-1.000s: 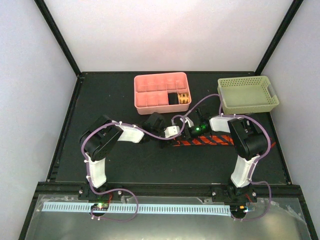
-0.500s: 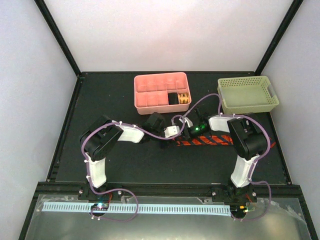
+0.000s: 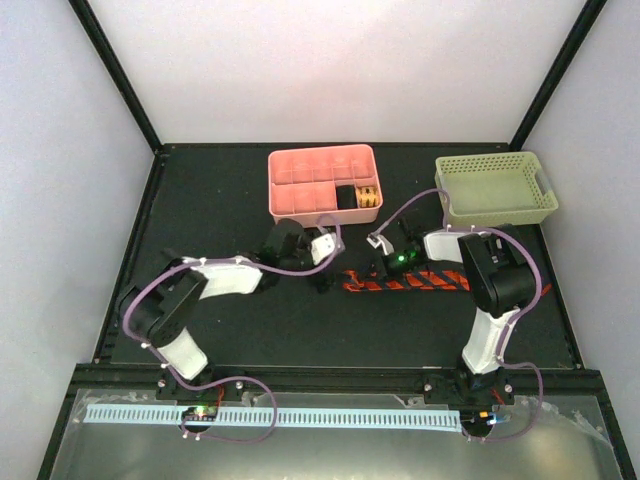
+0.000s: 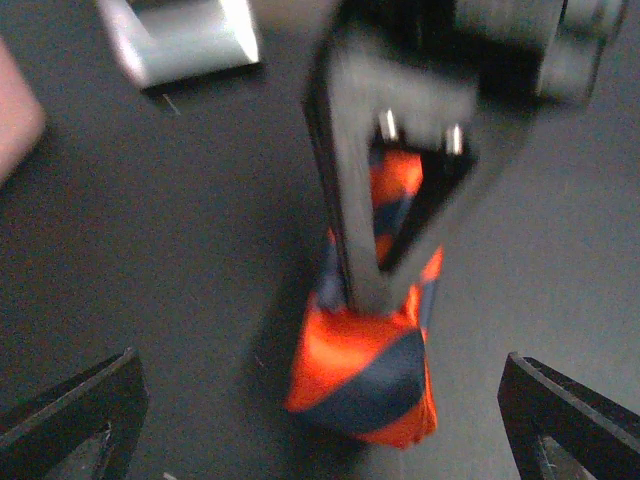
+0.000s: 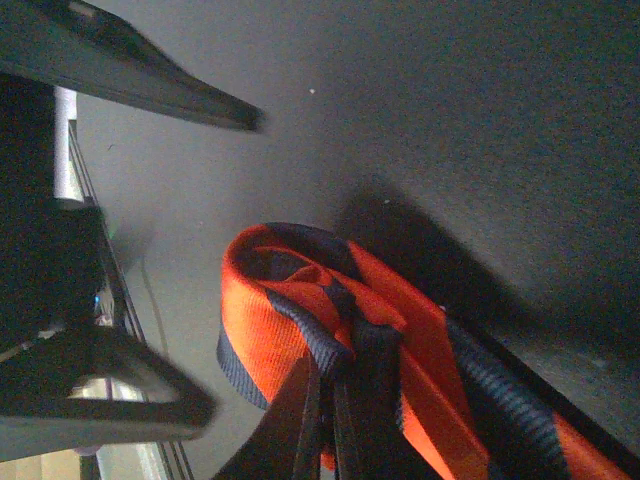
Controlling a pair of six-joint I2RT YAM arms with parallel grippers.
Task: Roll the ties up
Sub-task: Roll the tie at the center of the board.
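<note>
The tie, orange-red with navy stripes, lies flat across the mat right of centre. Its left end is wound into a small roll, which shows in the left wrist view as a folded bundle. My right gripper is shut on that roll, its dark fingers standing over the fabric; from above it is by the green light. My left gripper hangs wide open just left of the roll, touching nothing. The left gripper's fingertips frame the left wrist view.
A pink divided tray at the back centre holds a black roll and a yellowish roll. A pale green basket stands at the back right. Purple cables loop over both arms. Black frame rails edge the mat.
My left gripper opened wide, let go of the tie's rolled end and drew back to the left. The right gripper stayed shut on the roll, hardly moving.
</note>
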